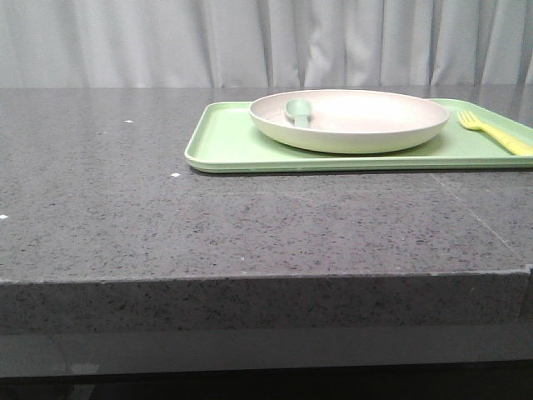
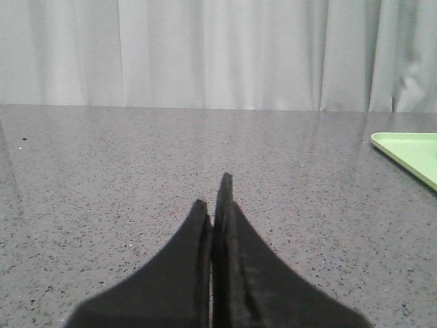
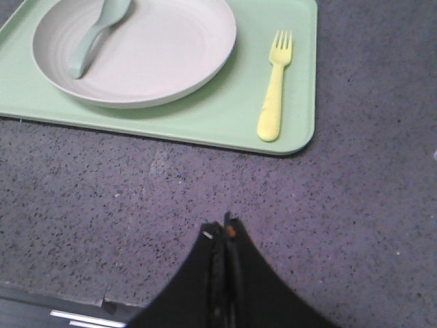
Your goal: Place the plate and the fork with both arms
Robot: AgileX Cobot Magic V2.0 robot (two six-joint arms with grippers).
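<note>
The cream-beige plate (image 1: 350, 121) sits on a light-green tray (image 1: 225, 146) at the back right of the table; it also shows in the right wrist view (image 3: 157, 55). The yellow fork (image 1: 495, 132) lies on the tray to the right of the plate, also seen in the right wrist view (image 3: 273, 85). My left gripper (image 2: 215, 195) is shut and empty over bare table, far left of the tray. My right gripper (image 3: 222, 229) is shut and empty above the table near its front edge, short of the tray. Neither gripper shows in the front view.
A pale green spoon (image 1: 297, 111) lies in the plate, also in the right wrist view (image 3: 95, 34). The tray's corner (image 2: 410, 150) shows in the left wrist view. A grey curtain (image 1: 250, 42) hangs behind the speckled grey table (image 1: 125, 208).
</note>
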